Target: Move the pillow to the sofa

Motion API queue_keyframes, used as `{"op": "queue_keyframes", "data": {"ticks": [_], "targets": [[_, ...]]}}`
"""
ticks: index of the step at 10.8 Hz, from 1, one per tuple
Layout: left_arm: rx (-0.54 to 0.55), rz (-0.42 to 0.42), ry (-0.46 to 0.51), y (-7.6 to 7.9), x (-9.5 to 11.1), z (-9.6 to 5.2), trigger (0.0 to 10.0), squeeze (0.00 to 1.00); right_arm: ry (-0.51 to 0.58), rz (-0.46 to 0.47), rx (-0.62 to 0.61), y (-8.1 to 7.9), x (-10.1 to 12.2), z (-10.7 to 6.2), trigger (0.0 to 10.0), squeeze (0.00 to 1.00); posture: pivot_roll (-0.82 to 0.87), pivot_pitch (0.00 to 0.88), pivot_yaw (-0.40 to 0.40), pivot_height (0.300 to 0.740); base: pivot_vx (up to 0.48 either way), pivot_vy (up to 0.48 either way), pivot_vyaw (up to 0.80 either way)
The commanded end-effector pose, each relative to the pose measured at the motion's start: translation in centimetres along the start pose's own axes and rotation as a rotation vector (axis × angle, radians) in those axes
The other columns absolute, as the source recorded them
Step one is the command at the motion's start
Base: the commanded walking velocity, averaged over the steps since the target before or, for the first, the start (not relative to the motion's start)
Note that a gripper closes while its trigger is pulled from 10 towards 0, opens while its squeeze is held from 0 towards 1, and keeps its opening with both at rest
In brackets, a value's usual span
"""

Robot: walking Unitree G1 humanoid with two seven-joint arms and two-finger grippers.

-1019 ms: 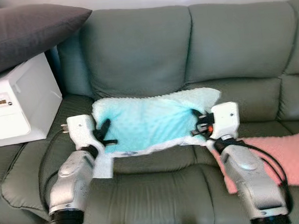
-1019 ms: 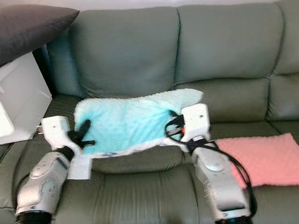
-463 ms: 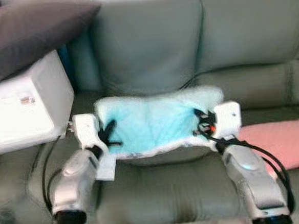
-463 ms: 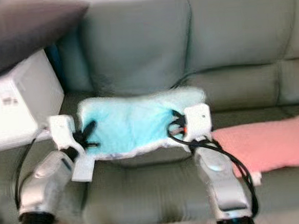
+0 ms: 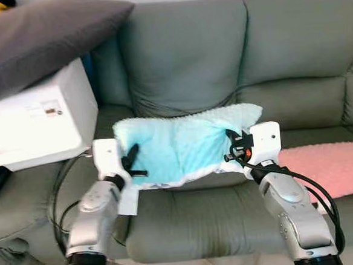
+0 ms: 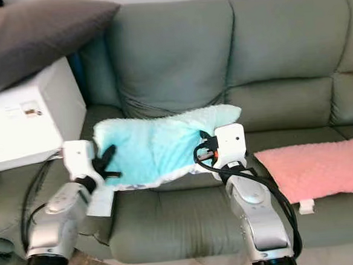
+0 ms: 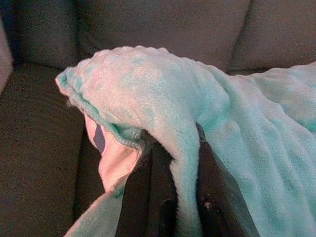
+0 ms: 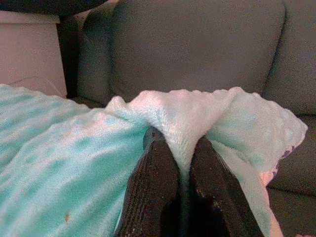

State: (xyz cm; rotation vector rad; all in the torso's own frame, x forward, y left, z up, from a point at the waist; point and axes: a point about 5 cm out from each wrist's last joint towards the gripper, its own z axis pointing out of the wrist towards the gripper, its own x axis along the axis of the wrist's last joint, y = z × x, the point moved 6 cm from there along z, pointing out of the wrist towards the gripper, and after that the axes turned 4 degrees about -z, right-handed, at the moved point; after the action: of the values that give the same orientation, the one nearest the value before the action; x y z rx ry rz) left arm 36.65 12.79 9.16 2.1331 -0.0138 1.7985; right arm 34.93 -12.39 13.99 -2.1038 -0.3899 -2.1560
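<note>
The teal pillow (image 5: pixel 180 145) hangs mid-frame between the 2 grippers, long axis running left-right across the picture, left gripper (image 5: pixel 132 163) pinching its left end, right gripper (image 5: pixel 232 148) pinching its right end, just above the sofa (image 5: pixel 194 210) seat cushion's front edge.

Fluffy aqua pillow (image 5: pixel 177 146), limp & sagging, hangs above green sofa (image 5: pixel 184 65) seat, pinched at both ends.
</note>
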Motion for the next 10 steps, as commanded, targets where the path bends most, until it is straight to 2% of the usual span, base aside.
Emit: {"op": "queue_keyframes", "data": {"ticks": [1,7,8,10], "targets": [[-0.016,0.023,0.032,0.5,0.8,0.0,10.0,0.00,0.035,-0.007,-0.002,0.1,1.0,0.0,10.0,0.00,-0.22,0.037,0.020,0.740,0.000,0.000,0.00],[-0.074,0.002,-0.021,1.8,-0.7,0.1,10.0,0.00,0.025,-0.018,-0.014,0.4,0.9,-0.2,10.0,0.00,-0.23,0.046,0.021,0.740,0.000,0.000,0.00],[-0.118,0.018,-0.063,2.8,-1.9,0.4,10.0,0.00,-0.015,-0.045,-0.048,1.0,-0.1,-0.6,10.0,0.00,-0.23,0.057,0.023,0.740,0.000,0.000,0.00],[-0.143,0.014,-0.087,3.5,-3.1,1.0,10.0,0.00,-0.113,-0.064,-0.147,3.0,-2.6,-1.6,10.0,0.00,-0.23,0.083,0.030,0.740,0.000,0.000,0.00]]}}
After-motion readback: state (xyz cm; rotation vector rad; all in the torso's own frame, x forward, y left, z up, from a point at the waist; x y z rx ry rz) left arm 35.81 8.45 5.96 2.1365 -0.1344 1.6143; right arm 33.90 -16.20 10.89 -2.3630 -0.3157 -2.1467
